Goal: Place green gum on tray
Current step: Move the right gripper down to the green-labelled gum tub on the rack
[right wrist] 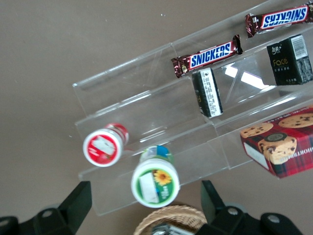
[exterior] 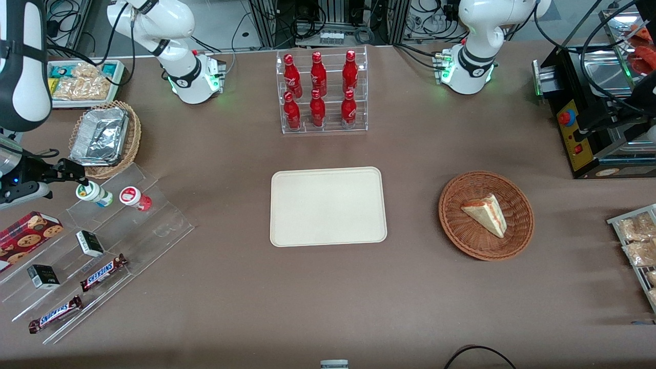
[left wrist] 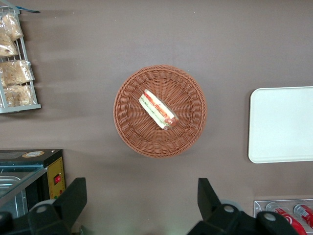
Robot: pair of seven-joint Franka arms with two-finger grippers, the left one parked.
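Front view: your gripper wide open over green gum; red-lid bottle just beside; tray well apart.

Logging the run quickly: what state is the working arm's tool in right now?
Tool: open, holding nothing, poised above the green gum on the clear rack.
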